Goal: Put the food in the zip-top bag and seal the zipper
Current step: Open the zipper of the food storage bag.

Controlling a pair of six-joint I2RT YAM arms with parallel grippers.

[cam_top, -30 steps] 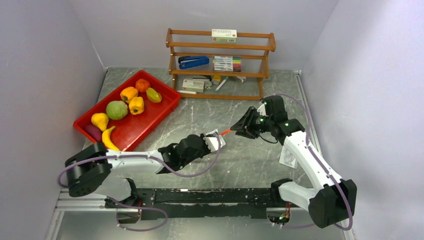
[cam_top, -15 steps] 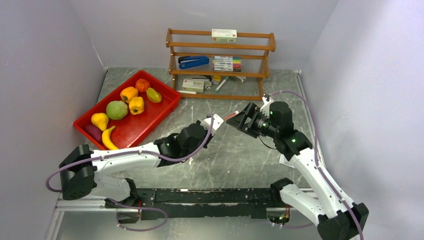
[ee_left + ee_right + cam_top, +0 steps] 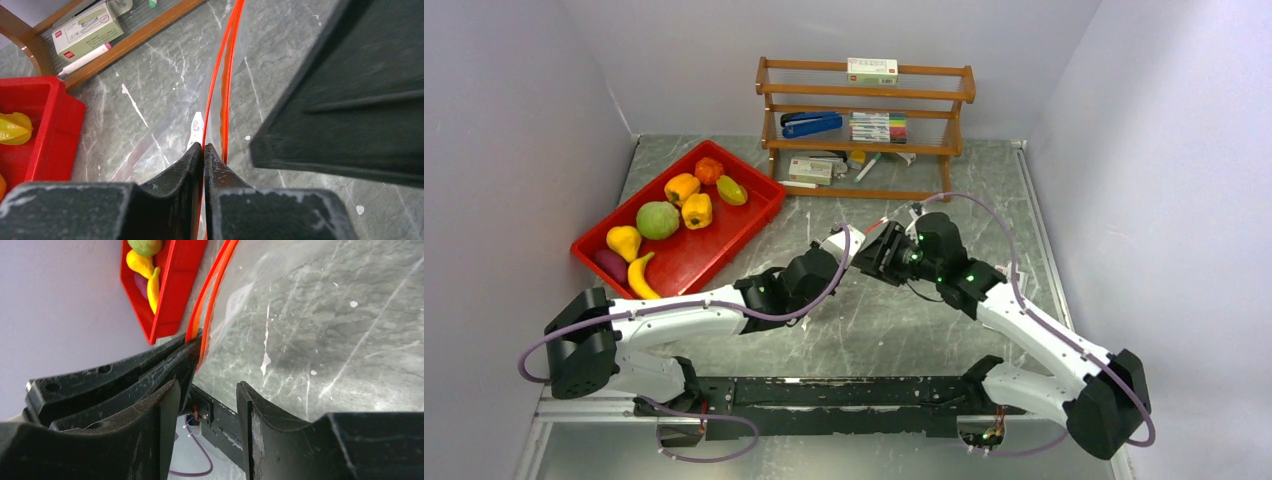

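Observation:
My left gripper (image 3: pixel 203 146) is shut on one red-orange lip of the zipper (image 3: pixel 225 75), holding the clear zip-top bag (image 3: pixel 165 145) up off the table. The two zipper strips run slightly apart. In the top view the left gripper (image 3: pixel 848 241) and right gripper (image 3: pixel 871 256) meet at mid-table. The right gripper (image 3: pixel 206 390) is open beside the left fingers (image 3: pixel 125 375), with nothing between its fingers; the zipper (image 3: pixel 212 280) runs just beyond them. The food lies in the red tray (image 3: pixel 754 192): yellow pepper (image 3: pixel 682 187), green fruit (image 3: pixel 657 219), pear (image 3: pixel 624 241), banana (image 3: pixel 639 277).
A wooden shelf (image 3: pixel 864 120) with a stapler, markers and small boxes stands at the back. The tray sits at the left by the wall. A box (image 3: pixel 87 30) and a marker lie on the shelf's bottom board. Grey walls close in both sides.
The left gripper lifted the bag's edge up and back. The right gripper swung left toward it, its jaws opening wide and then narrowing partway.

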